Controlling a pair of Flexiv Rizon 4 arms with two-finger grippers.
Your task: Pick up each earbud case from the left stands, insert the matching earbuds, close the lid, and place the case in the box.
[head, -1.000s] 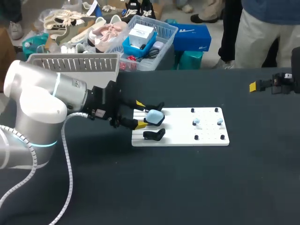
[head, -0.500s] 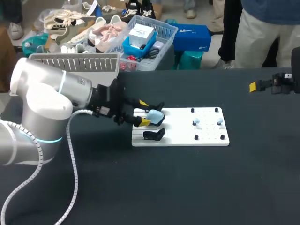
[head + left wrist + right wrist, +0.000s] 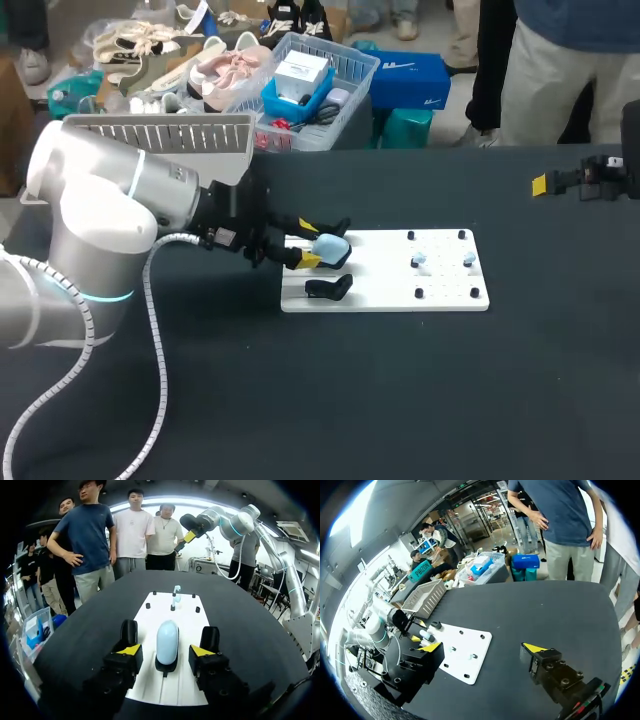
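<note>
The left gripper (image 3: 169, 634) is released: its fingers stand on either side of the pale blue case (image 3: 167, 641), with a gap on each side and neither finger touching it. The case rests on a black stand at the left end of the white board (image 3: 161, 605). A second stand (image 3: 328, 288), dark, sits just beside it on the board. Two pale blue earbuds (image 3: 418, 260) lie among black pegs at the board's right end. The right gripper (image 3: 483, 648) hangs wide open and empty, well beyond the board's right end. The grey box (image 3: 160, 133) sits past the board's far left corner.
</note>
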